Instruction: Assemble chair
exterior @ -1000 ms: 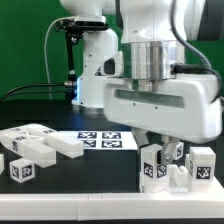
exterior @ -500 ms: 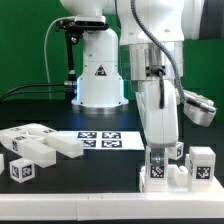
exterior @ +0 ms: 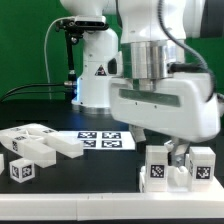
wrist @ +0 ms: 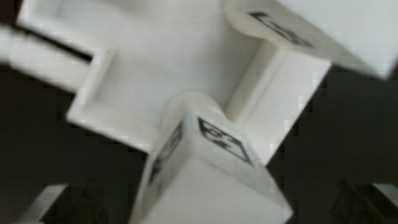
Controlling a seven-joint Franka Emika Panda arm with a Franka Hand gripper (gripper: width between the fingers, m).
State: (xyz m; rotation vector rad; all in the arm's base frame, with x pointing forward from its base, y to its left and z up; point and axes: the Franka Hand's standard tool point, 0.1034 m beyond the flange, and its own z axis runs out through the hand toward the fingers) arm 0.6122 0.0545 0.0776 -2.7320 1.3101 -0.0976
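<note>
The chair's partly joined white pieces (exterior: 160, 172) stand at the exterior view's right, with a tagged block (exterior: 202, 165) beside them. My gripper (exterior: 166, 148) hangs straight down over them, fingers reaching to their top. In the wrist view a tagged white post (wrist: 214, 165) rises from a stepped white slab (wrist: 178, 70) between my fingers. My gripper (wrist: 205, 212) is open: the dark fingertips (wrist: 43, 205) sit far out to either side, with dark gaps between them and the post. More loose white chair parts (exterior: 35, 145) lie at the exterior view's left.
The marker board (exterior: 105, 141) lies flat on the black table between the two groups of parts. A tagged white cube (exterior: 22, 170) sits near the front left. The robot's white base (exterior: 98, 75) stands behind, before a green backdrop.
Half a second ago the hand stood edge-on over the assembly; it has turned broadside again. The jaws have spread away from the post.
</note>
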